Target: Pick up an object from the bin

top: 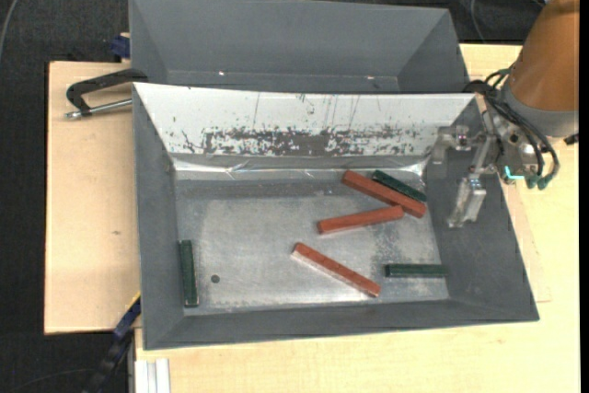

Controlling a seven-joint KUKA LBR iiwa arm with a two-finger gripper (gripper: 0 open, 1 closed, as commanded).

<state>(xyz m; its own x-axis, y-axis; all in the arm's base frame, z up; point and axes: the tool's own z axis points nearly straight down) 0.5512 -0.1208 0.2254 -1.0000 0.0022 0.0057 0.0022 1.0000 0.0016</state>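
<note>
The gripper (pixel 463 209) hangs by the three o'clock wall of the grey metal bin (pixel 153 244); whether its jaws are apart I cannot tell. Just toward nine o'clock of it, a long reddish-brown flat stick (pixel 385 194) lies against a dark green flat stick (pixel 398 187). This is probably the approach step. Next it must centre over one stick and descend.

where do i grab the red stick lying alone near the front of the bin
I'd grip the red stick at its middle, across its narrow width, straight down from above: it lies flat on the bin floor with open space along both long sides.
</note>
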